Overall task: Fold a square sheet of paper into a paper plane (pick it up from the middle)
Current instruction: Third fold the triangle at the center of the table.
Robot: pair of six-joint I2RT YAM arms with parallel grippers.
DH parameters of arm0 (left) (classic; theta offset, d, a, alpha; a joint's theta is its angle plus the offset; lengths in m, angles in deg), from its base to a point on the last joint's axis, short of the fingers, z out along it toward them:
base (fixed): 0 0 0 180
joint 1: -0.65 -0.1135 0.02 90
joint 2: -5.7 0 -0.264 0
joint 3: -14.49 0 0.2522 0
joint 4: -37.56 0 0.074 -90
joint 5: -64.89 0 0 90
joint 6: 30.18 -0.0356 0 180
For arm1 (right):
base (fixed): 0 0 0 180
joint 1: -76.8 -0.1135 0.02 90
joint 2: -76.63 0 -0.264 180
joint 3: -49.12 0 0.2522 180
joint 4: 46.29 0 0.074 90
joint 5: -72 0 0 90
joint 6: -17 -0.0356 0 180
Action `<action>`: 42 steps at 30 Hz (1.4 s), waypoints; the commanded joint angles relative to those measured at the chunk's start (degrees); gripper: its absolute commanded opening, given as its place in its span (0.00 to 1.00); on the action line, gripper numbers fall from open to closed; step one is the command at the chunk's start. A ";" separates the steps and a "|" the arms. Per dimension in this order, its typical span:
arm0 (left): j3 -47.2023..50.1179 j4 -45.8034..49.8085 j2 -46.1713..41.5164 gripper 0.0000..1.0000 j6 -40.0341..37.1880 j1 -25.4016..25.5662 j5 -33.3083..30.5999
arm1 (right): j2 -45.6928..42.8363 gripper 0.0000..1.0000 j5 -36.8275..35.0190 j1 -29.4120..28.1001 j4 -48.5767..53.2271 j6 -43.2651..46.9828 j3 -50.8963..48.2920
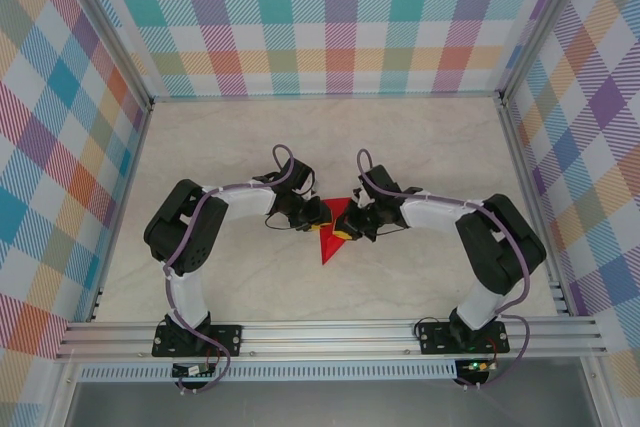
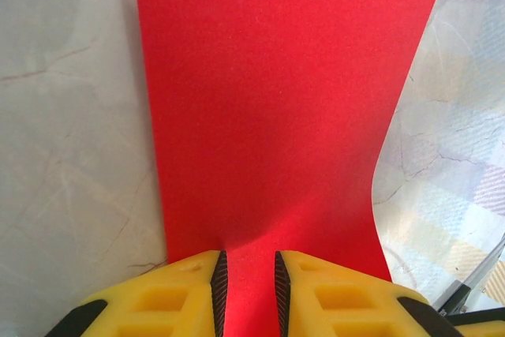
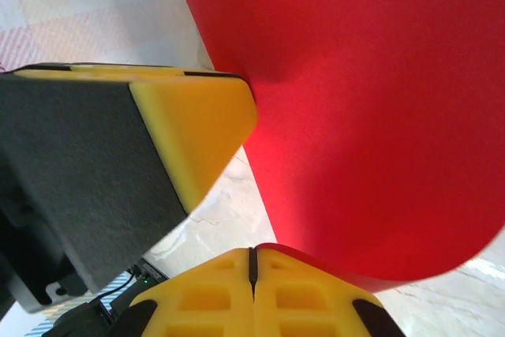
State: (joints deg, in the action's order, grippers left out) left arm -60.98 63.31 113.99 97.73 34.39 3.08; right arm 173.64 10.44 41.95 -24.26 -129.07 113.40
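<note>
One red paper sheet point(image 2: 268, 116), partly folded; we pinch it in right gripper; left gripper part open; plane unfinished.

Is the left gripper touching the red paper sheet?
Touching. The left wrist view shows the red paper sheet running under the parted left gripper fingers.

Item count for the work area: one table point(image 1: 420, 137); two robot arms, one left and one right; two grippers, the left gripper point(image 1: 312, 215) and the right gripper point(image 1: 352, 223), each with two yellow fingers point(image 2: 177, 297); one sheet of red paper point(image 1: 333, 229), partly folded; three checked wall panels point(image 1: 330, 17) enclosing the table.
</note>
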 commanded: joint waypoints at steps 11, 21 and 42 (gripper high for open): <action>-1.59 2.44 -2.65 0.25 -0.76 0.72 -0.51 | 5.64 0.03 3.77 -0.04 0.90 5.69 4.19; 3.26 2.40 -10.51 0.27 2.34 0.63 -7.76 | 8.86 0.03 5.39 -0.79 1.04 8.51 6.12; 14.60 -3.28 -18.17 0.18 4.32 1.37 0.99 | 11.81 0.03 5.20 -0.83 3.13 11.20 8.54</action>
State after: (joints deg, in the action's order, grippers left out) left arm -47.76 62.17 97.44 101.64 34.59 0.54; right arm 184.50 14.64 41.45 -22.57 -119.98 120.55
